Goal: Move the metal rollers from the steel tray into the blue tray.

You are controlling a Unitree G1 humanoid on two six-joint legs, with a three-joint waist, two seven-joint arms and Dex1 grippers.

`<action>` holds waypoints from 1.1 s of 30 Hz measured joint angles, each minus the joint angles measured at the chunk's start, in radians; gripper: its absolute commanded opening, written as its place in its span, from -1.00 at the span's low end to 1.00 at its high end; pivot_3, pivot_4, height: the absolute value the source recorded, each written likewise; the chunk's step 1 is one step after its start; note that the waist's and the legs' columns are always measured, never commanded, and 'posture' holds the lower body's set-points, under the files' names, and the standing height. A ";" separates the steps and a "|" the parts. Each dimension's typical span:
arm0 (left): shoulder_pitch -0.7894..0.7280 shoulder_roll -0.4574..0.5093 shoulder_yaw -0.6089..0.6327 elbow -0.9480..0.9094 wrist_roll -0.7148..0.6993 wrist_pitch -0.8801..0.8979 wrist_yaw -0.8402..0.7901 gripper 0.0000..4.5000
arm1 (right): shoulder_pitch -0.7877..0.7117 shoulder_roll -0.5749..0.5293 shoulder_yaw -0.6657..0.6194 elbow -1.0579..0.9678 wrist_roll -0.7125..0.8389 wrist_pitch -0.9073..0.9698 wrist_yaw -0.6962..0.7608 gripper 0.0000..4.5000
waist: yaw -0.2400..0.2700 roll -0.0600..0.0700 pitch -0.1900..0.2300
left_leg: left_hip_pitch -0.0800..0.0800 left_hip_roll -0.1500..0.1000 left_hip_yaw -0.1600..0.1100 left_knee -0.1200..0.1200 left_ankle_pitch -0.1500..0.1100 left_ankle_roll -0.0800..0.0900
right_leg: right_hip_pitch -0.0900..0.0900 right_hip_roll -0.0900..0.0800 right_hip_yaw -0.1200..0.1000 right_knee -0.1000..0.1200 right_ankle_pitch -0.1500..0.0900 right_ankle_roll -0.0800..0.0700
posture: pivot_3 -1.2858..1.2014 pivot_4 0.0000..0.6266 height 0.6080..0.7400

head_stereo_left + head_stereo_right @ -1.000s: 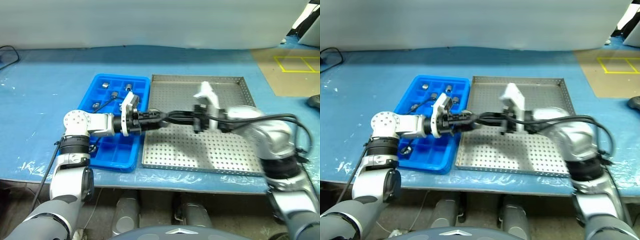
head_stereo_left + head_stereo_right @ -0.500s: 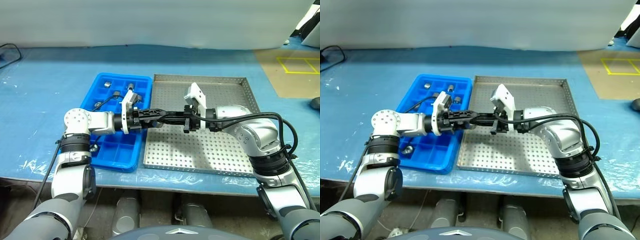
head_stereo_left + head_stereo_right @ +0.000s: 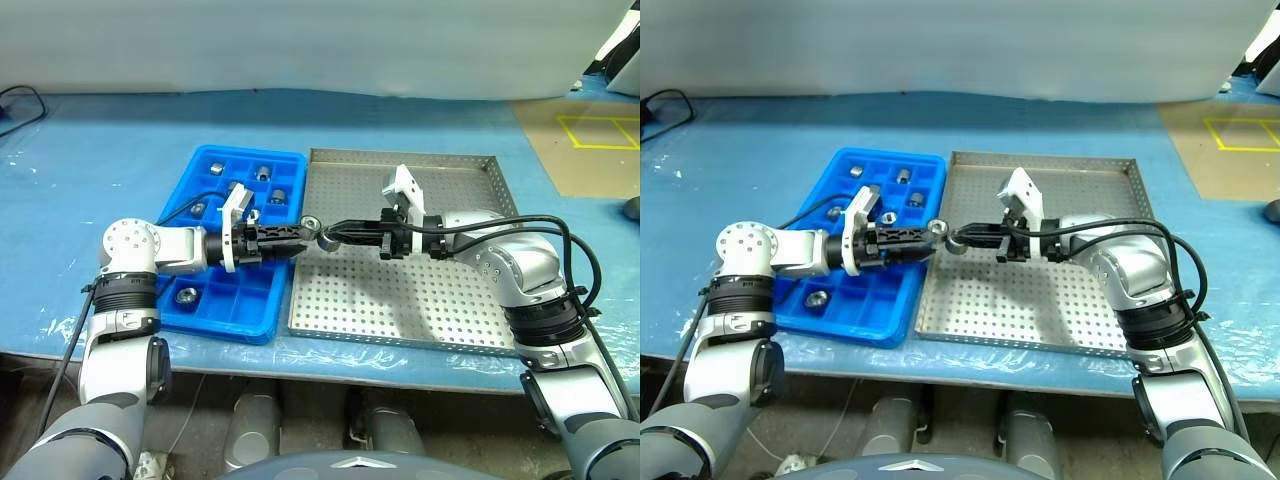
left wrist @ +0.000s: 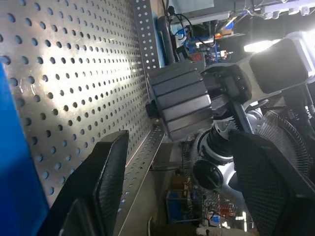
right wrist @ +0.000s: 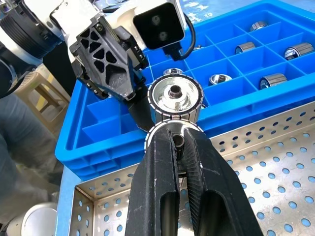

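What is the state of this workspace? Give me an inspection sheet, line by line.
Surface: blue sheet-covered table, wrinkled at the near edge.
Job's things: steel tray, no loose rollers seen on its perforated floor; blue tray with several sorted rollers in separate compartments; held roller in the air over the seam between the trays.
Clutter: dark object at the table's right edge.
Grippers: right gripper shut, held roller at its tips; left gripper open, facing it.
Cables: black arm cable; another black cable far left.
Surroundings: yellow markings on the tan patch of the table top.
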 measured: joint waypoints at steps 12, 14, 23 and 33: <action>-0.044 -0.045 0.068 0.021 0.009 -0.038 0.005 0.49 | 0.000 0.011 0.002 0.000 -0.002 -0.009 0.007 -1.00 | -0.001 0.000 0.000 | 0.000 0.000 0.000 0.000 0.000 0.001 | 0.000 0.000 0.000 0.000 0.000 0.000 | 0.04 -0.52 1.00; -0.048 -0.047 0.073 0.021 0.010 -0.039 0.008 0.49 | 0.001 0.009 0.002 0.000 -0.002 -0.015 0.009 -1.00 | -0.001 0.000 0.000 | 0.000 0.000 0.000 0.000 0.000 0.001 | 0.000 0.000 0.000 0.000 0.000 0.000 | 0.04 -0.52 1.00; -0.030 -0.064 0.068 0.003 0.028 -0.027 0.008 0.00 | 0.003 0.007 0.002 -0.001 -0.004 -0.021 0.020 -1.00 | -0.001 0.000 0.000 | 0.000 0.000 0.000 0.000 0.000 0.001 | 0.000 0.000 0.000 0.000 0.000 0.000 | 0.04 -0.52 1.00; -0.023 -0.071 0.066 -0.001 0.048 -0.031 0.008 -0.39 | 0.008 0.008 0.003 -0.004 -0.009 -0.024 0.018 -1.00 | -0.001 0.000 0.000 | 0.000 0.000 0.000 0.001 0.000 0.001 | 0.000 0.000 0.000 0.000 0.000 0.000 | 0.04 -0.52 1.00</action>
